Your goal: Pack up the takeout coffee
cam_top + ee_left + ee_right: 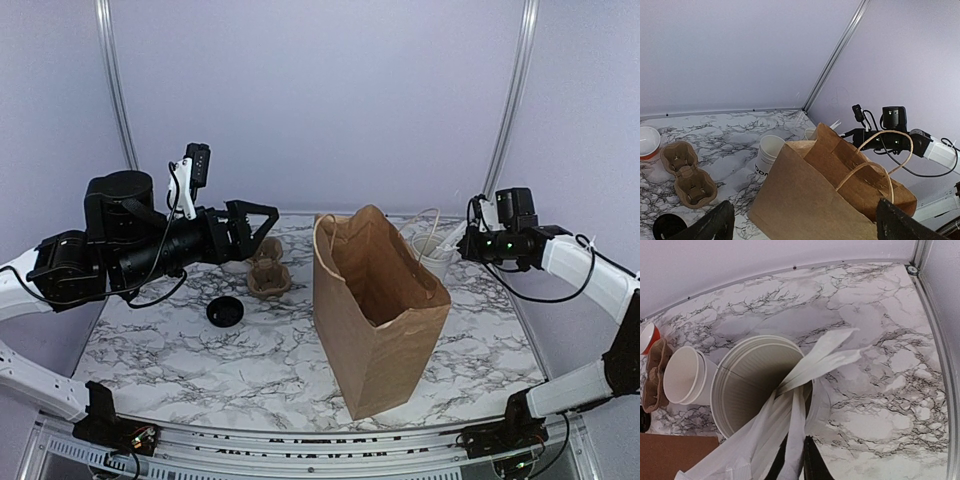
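Nearest you, the paper bag stands open mid-table. No lidded cup shows. There's only a black lid, seemingly flat on the marble left of the bag. It lies below your left gripper, which gapes wide, so that arm's nearer. Far right, your right gripper pinches a wrapped stick in the tumbler.

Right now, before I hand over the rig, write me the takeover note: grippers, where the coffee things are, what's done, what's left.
Left gripper: open, empty, raised left of the paper bag.
Right gripper: shut on a wrapped stick in the tumbler, behind the bag's right side.
Coffee: no lidded cup in view. A black lid lies loose on the table; a lidless cup stands behind the bag.
Done: bag upright and open; nothing visibly packed.
Left: find or lid the coffee, bag it.
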Tool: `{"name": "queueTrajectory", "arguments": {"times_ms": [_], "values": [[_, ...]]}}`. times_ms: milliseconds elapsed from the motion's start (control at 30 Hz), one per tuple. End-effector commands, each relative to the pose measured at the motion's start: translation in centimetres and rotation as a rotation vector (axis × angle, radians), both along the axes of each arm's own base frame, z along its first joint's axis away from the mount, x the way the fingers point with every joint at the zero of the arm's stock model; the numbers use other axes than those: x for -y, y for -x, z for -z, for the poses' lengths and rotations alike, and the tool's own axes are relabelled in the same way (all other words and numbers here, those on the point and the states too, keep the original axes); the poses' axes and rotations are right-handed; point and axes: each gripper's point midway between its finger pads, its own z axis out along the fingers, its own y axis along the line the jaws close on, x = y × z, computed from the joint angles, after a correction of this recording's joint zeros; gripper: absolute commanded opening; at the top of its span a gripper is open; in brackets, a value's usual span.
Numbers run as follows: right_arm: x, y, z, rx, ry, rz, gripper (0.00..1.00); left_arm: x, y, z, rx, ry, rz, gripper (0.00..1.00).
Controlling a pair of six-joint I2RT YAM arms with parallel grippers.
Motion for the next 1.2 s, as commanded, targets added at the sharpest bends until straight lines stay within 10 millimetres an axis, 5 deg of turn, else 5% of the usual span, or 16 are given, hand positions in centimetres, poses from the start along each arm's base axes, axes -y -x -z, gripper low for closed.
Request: {"name": "queueTrajectory", "arguments": {"times_ms": [0, 367, 567, 700, 1000, 1167], "values": [[0.4, -1.2, -2.3, 0.069, 0.016, 0.019, 0.06, 0.0, -0.2, -0.1, -0.003, 0.002, -0.004, 0.99], [0.4, -1.2, -3.7, 0.088, 0.046, 0.023, 0.00, 0.0, -0.3, 0.0, -0.006, 0.001, -0.001, 0.99], [0.0, -1.4, -3.7, 0.075, 0.036, 0.011, 0.20, -0.1, -0.3, 0.0, -0.007, 0.002, 0.000, 0.99], [-0.1, -1.7, -3.9, 0.074, 0.026, 0.011, 0.23, -0.2, -0.3, 0.0, -0.007, 0.003, 0.000, 0.99], [-0.4, -2.4, -3.6, 0.059, 0.014, 0.009, 0.22, -0.4, -0.3, 0.1, -0.007, 0.004, -0.001, 0.99], [-0.4, -2.2, -3.9, 0.064, 0.017, 0.019, 0.12, -0.4, -0.3, 0.1, -0.009, 0.005, -0.003, 0.99]]}}
